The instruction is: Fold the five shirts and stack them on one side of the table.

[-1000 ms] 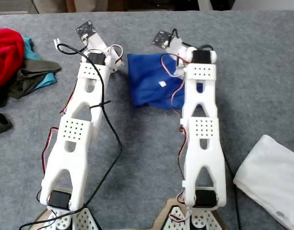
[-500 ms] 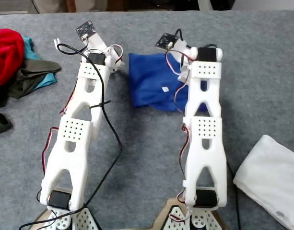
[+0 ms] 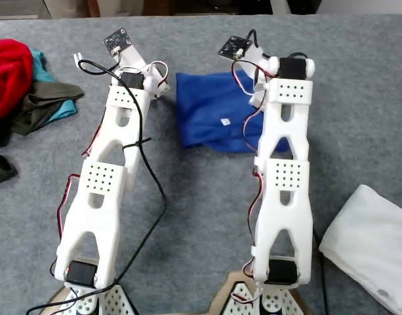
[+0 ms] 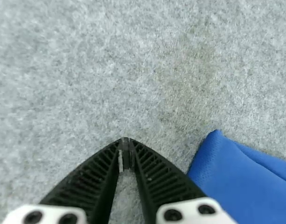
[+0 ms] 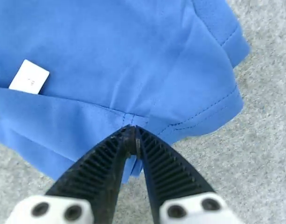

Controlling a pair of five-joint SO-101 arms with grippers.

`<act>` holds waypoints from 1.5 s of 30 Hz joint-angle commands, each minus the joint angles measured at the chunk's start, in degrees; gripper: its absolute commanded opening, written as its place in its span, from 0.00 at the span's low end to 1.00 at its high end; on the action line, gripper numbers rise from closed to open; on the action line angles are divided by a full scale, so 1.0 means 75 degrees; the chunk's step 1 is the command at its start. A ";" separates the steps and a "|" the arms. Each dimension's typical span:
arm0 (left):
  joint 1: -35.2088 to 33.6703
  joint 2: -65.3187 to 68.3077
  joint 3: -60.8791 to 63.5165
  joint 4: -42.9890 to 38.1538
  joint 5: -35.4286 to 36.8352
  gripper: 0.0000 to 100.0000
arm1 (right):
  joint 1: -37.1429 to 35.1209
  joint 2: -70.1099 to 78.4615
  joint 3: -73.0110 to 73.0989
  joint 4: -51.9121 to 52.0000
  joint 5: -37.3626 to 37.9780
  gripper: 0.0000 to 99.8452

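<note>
Holding the right pincer over the blue shirt, tips clenched on nothing near its hem, at the middle of the desk between both arms. Holding the left pincer clenched on nothing above bare desk, just beside the shirt's corner. Noting a red-teal-olive heap far left, a white shirt near right

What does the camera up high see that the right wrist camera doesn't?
High view only: the red shirt on a pile at one side and the white shirt at the other. Right wrist view only: the right gripper, shut on nothing. Both: the blue shirt, its tag and the grey table.
</note>
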 commanded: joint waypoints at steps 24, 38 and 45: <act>0.0059 -0.0111 -0.0387 0.0035 0.0035 0.02 | 0.0568 0.0334 -0.0029 0.0164 0.0059 0.00; 0.0059 -0.0111 -0.0387 0.0035 0.0035 0.02 | 0.0510 -0.0158 0.0498 0.0176 0.0059 0.00; 0.0059 -0.0111 -0.0387 0.0035 0.0035 0.02 | 0.0416 -0.1612 0.2995 0.0164 0.0527 0.00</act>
